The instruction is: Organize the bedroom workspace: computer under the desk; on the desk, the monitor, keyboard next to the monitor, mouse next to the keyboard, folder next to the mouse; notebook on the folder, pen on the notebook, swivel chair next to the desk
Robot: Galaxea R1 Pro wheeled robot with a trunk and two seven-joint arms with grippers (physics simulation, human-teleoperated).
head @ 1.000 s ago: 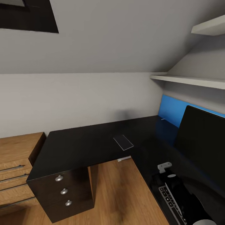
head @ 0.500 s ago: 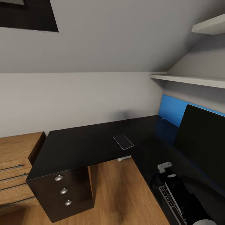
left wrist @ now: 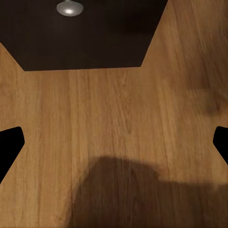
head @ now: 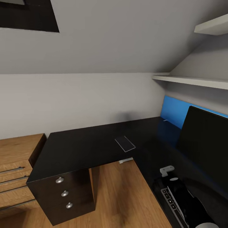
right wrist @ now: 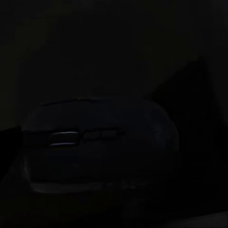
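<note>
The long black desk (head: 82, 148) has a drawer unit with round silver knobs (head: 65, 193). A thin dark notebook (head: 125, 144) lies flat near the desk's inner corner. The wide black monitor (head: 205, 142) stands at the right. The keyboard (head: 171, 204) lies at the desk's front edge, partly under my right arm. My right gripper (head: 171, 181) is dark against the desk, and its jaws cannot be made out. A dark rounded mouse (right wrist: 99, 152) sits close in the right wrist view. My left gripper (left wrist: 114, 145) hangs open over the wood floor, holding nothing.
A bright blue panel (head: 173, 112) stands against the wall behind the monitor, with a small pale stick (head: 164, 120) at its foot. White shelves (head: 193, 81) jut out above the desk. A light wooden dresser (head: 15, 164) stands left of the drawer unit (left wrist: 85, 38).
My right arm has sunk very slightly at the lower right. Everything else looks the same.
</note>
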